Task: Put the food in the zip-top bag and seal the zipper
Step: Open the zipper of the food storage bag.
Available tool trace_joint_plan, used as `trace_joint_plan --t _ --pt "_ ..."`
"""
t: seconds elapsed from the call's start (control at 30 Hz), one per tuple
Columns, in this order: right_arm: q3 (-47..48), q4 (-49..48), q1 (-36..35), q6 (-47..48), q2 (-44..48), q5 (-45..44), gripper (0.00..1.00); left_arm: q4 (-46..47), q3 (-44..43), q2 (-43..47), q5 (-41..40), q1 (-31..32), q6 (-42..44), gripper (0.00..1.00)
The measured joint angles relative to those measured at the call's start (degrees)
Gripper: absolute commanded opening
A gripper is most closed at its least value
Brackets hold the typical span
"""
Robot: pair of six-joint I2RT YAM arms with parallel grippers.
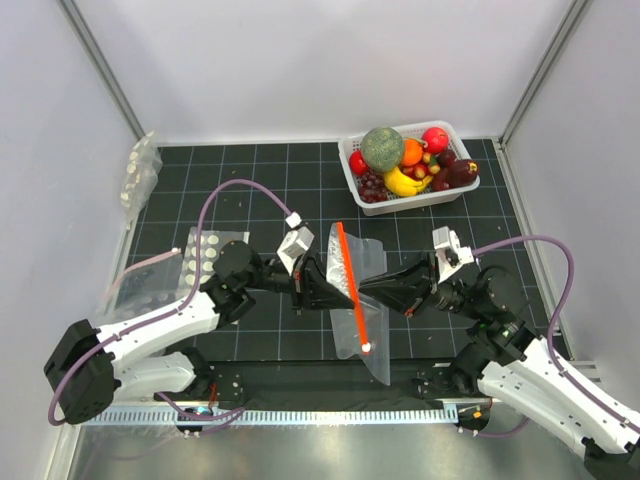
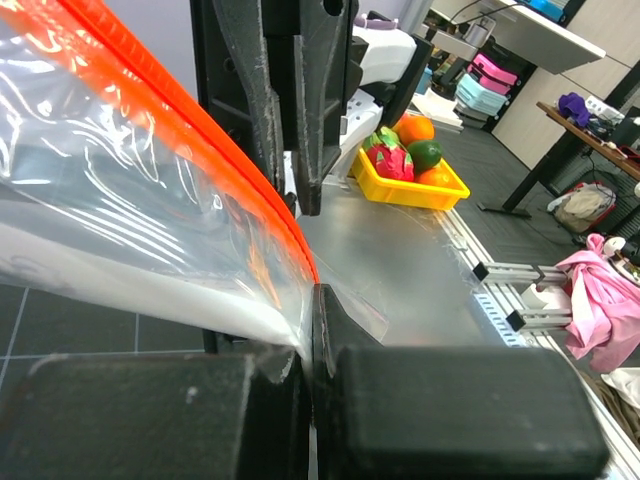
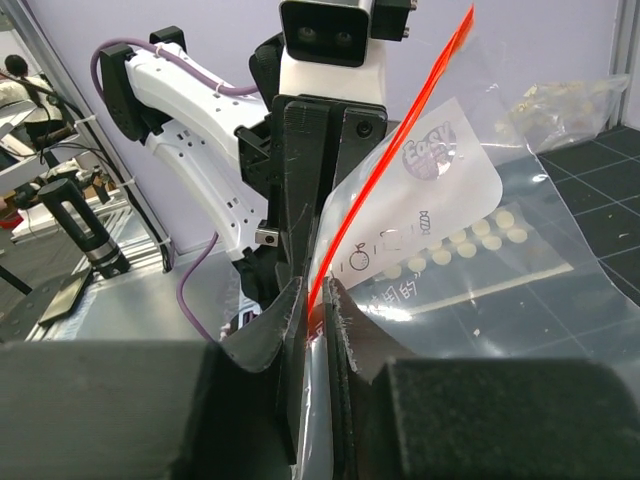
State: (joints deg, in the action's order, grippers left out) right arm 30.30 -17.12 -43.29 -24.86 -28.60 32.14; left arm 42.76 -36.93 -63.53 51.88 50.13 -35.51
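The zip-top bag (image 1: pixel 372 262) hangs upright between my two grippers over the middle of the mat, its clear film flat. Its orange zipper (image 1: pixel 350 282) runs along the top edge, ending near me in a small white tab (image 1: pixel 367 347). My left gripper (image 1: pixel 333 285) is shut on the film just under the zipper (image 2: pixel 200 130). From the other side, my right gripper (image 1: pixel 366 290) is still slightly open around the zipper (image 3: pixel 390 170), fingertips (image 3: pixel 345 300) almost meeting the left's. The food lies in the basket: red balls (image 1: pixel 435 139) (image 1: pixel 357 162) and an orange ball (image 1: pixel 411 151).
A white basket (image 1: pixel 352 182) at the back right also holds a green melon (image 1: pixel 382 148), a banana (image 1: pixel 403 184) and dark grapes. Clear bags of white discs (image 1: pixel 205 255) (image 1: pixel 140 170) lie on the left. Enclosure walls stand on three sides.
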Motion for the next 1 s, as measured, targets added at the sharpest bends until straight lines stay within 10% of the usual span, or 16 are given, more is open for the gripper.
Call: trace_joint_plan --t 0.83,1.0 --pt "0.09 -1.6 0.0 -1.27 -5.62 4.48 0.14 -3.72 -0.04 -0.5 -0.87 0.11 1.66 0.0" --pt "0.22 -1.29 0.0 -1.31 -6.05 4.44 0.29 -4.11 -0.02 -0.5 -0.87 0.11 1.73 0.0"
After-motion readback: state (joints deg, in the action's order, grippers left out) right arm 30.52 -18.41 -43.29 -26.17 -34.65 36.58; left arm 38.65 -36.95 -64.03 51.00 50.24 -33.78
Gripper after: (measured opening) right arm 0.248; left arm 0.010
